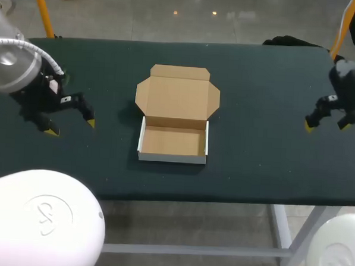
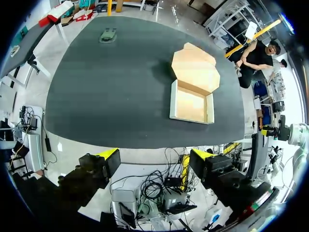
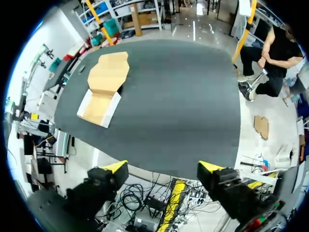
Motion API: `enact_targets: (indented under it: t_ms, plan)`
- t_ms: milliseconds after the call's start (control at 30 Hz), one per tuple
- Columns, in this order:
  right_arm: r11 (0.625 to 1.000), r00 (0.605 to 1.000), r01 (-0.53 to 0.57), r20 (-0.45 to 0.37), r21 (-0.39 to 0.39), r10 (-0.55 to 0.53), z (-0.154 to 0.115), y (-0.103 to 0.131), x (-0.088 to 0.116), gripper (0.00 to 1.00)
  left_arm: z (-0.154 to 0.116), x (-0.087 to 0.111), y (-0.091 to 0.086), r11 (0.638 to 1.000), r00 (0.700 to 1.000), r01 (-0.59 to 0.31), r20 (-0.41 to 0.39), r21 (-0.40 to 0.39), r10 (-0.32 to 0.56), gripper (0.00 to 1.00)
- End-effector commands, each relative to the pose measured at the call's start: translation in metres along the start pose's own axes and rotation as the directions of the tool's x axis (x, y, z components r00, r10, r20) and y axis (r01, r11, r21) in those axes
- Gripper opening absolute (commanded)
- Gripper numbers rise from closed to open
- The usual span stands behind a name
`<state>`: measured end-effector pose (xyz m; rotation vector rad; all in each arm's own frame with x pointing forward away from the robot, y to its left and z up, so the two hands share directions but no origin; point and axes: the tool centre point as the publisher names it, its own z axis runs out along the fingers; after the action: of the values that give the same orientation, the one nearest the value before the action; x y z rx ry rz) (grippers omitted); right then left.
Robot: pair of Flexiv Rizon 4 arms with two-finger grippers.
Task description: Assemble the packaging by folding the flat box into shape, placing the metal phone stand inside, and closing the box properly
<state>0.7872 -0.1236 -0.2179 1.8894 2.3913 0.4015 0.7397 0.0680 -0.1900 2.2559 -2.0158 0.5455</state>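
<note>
Our box (image 1: 174, 118) sits folded mid-desk (image 1: 254, 143), lid open for the phone stand (image 2: 108, 35) lying at the left. The left tool (image 1: 71, 127) and right tool (image 1: 327, 124) flank it, fingers apart and empty.

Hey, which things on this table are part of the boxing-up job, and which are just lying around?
For the job:
cardboard box, folded up, lid open and nothing inside
small grey object near the table's edge, likely the phone stand
left pincer and right pincer, both open

Just there:
dark table, which only bears them
</note>
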Motion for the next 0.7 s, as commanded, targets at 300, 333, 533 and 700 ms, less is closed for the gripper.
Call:
enact_targets:
  t_ms: [300, 333, 533, 700]
  plan:
    - [1.0, 1.0, -0.001, 0.0, 0.008, 0.001, 0.0, 0.002, 0.0, 1.0, 0.003, 0.002, -0.004, 1.0, 1.0, 0.005, 0.016, -0.014, -0.005, 1.0]
    - [1.0, 1.0, -0.001, 0.0, 0.008, 0.001, 0.0, 0.002, 0.0, 1.0, 0.003, 0.003, -0.004, 1.0, 1.0, 0.005, 0.017, -0.015, -0.005, 1.0]
    - [1.0, 1.0, -0.001, 0.0, 0.008, 0.001, 0.0, 0.002, 0.0, 1.0, 0.01, 0.004, -0.008, 1.0, 1.0, 0.004, 0.021, -0.019, -0.004, 1.0]
    - [1.0, 1.0, -0.001, 0.0, 0.008, 0.001, 0.0, 0.002, 0.0, 1.0, 0.016, 0.0, -0.014, 0.999, 1.0, 0.008, 0.02, -0.031, -0.008, 1.0]
